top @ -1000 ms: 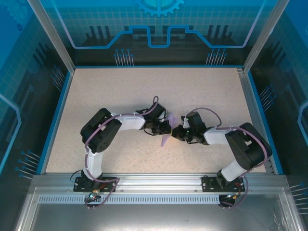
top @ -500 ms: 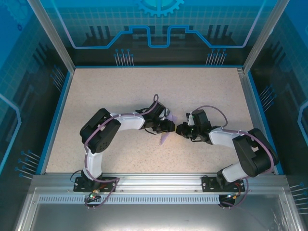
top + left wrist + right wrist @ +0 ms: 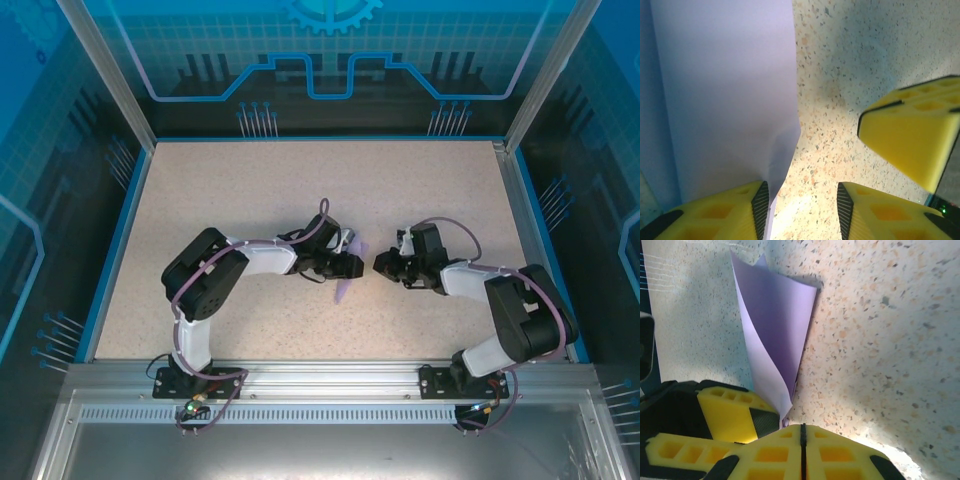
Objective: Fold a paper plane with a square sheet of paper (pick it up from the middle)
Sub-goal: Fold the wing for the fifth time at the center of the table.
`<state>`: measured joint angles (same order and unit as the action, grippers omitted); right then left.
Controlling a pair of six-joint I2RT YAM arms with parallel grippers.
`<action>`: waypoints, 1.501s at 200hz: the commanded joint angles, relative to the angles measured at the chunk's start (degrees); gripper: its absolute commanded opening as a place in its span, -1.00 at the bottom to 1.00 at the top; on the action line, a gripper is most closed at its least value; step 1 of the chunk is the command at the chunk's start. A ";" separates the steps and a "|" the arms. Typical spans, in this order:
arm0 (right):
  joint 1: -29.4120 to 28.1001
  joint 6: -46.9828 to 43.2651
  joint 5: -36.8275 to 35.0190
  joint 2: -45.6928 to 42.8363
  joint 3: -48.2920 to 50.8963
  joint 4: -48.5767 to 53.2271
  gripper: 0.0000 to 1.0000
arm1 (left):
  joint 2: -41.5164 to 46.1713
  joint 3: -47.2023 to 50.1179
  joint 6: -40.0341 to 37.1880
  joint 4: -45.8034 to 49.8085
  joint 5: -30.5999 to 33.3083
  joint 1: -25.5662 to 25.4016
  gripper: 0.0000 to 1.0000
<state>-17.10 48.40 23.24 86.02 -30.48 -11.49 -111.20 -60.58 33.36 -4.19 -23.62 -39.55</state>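
The left hand (image 3: 801,193) is near the middle of the surface (image 3: 250,190), a little toward the near edge. Its jaws stand apart, and between them I see bare speckled surface, so it grips nothing. One jaw only touches the lower edge of the paper, or is just beside it.

The sheet of paper (image 3: 772,325) is between the two hands. It does not lie flat. It rests lengthwise on the surface with its flaps raised, partly under the left hand. It is folded over itself, with one long crease, and it becomes narrower toward the bottom. I cannot tell how many folds it has.

The right hand (image 3: 801,429) faces the left hand from the other side, just beside it. Its jaws are pressed together. The lower tip of the paper comes close to them, but in the left wrist view this hand is apart from the sheet, so I judge that it holds nothing.

In my judgement the task is about halfway. Some first folds are made, and the paper already narrows to a pointed nose. The paper must be taken again, laid flat and folded further.
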 commanded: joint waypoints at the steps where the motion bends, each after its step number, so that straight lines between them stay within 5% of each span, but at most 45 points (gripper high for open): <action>1: 1.35 -1.33 3.18 1.35 -2.79 0.38 -0.84 | 1.69 1.03 -2.75 0.16 -1.90 -0.40 -0.23; 156: -2.10 -3.31 9.27 12.85 -10.85 1.03 -0.79 | 2.14 0.98 -8.55 3.67 2.21 -0.37 -0.66; 259: -3.66 -8.86 5.42 17.71 -15.89 9.33 -0.77 | 5.79 0.25 -10.59 6.99 2.39 -0.41 -0.51; 300: -4.14 -9.80 4.44 18.57 -16.20 10.45 -0.76 | 10.34 1.71 -10.38 10.77 7.12 -1.15 -0.27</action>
<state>-20.01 40.51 28.97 103.35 -45.89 -4.34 -105.25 -60.45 24.08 2.68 -20.71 -39.62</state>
